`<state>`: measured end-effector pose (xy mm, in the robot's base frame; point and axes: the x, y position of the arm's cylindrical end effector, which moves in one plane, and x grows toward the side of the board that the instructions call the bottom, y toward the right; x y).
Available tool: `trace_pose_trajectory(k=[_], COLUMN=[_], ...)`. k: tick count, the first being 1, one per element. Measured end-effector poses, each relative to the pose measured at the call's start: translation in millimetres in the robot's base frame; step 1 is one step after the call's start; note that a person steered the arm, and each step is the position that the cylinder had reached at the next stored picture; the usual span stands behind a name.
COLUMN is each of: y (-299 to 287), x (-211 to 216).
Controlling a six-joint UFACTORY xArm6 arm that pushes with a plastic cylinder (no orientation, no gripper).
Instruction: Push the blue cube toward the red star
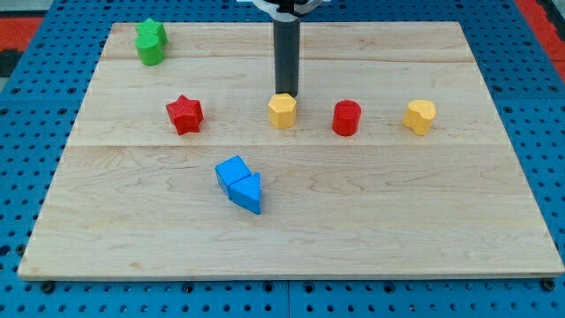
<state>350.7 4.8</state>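
Observation:
The blue cube (232, 171) lies near the board's middle, a little toward the view's bottom, touching a blue wedge-shaped block (248, 193) at its lower right. The red star (184, 114) lies up and to the left of the cube, with bare wood between them. My tip (287, 94) stands just behind a yellow hexagonal block (282, 111), at its top edge, to the upper right of the blue cube and well right of the red star.
A red cylinder (346, 117) and a second yellow block (420, 117) lie in a row to the right of the yellow hexagon. A green block (150, 41) sits at the board's top left corner. The wooden board (397, 221) rests on a blue pegboard.

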Motion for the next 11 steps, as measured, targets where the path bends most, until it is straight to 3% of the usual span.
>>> trace_pose_trajectory(k=[2,3,4,6,8,10,11], y=[-1,1,18,45,5,-85,-66], x=[11,-14,1,86,169,142,137])
